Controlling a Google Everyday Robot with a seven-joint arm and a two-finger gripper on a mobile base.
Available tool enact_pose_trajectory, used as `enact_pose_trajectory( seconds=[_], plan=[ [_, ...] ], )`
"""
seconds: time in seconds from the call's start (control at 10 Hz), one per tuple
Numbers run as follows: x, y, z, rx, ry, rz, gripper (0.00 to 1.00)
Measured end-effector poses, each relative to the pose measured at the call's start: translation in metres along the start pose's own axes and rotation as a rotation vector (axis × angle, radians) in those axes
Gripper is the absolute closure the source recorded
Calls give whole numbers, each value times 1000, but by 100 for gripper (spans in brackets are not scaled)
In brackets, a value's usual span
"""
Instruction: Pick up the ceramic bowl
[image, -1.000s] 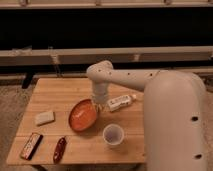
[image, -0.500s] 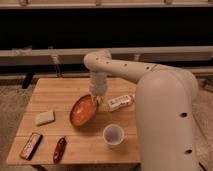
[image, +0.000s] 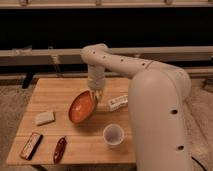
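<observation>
Orange-red glaze faces me — the ceramic bowl (image: 82, 106) sits tilted near the desk's (image: 55, 90) middle, its right rim raised. My gripper (image: 94, 96) hangs at that raised rim, toward the far edge, apparently clamped on it. The bowl trails down-left from the fingers — so I judge a straight lift suits.

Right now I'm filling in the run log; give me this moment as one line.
phase: lifting | gripper: at bowl's upper rim | bowl: tilted, one edge raised off table | cup: upright, apart
</observation>
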Motion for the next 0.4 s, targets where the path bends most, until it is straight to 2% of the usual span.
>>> enact_pose_trajectory(
  seconds=[0.4],
  plan=[
    [3,-6,-9,-10,-9,-20,96]
  ],
)
